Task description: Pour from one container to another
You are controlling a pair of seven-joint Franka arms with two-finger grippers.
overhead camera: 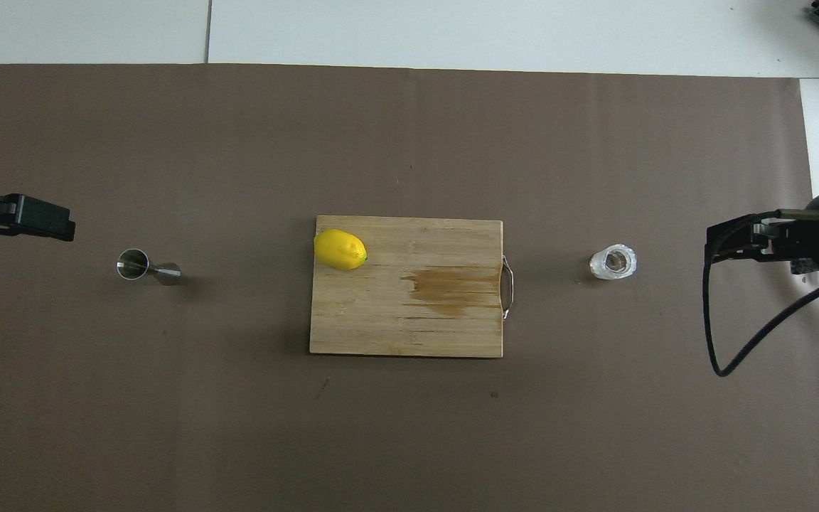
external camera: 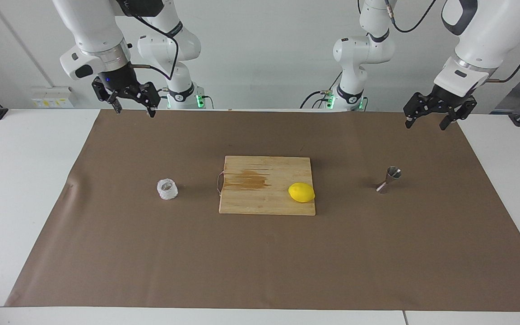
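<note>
We list, from the board [external camera: 266, 185]: cup [external camera: 167, 189] toward the right arm's end, jigger [external camera: 388, 179] toward the left's, each within reach of its raised, wide-open, empty right claw [external camera: 132, 109] and left claw [external camera: 424, 123].

Bare mat lies under the right pincer [external camera: 133, 106] down to the cup [external camera: 167, 189]; the board [external camera: 266, 185] and lemon [external camera: 301, 192] block the middle.

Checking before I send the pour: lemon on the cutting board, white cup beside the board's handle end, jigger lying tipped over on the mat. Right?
Not quite: the facing view shows the jigger standing upright, not tipped over. The lemon is on the cutting board, and the white cup sits beside its handle end.
</note>
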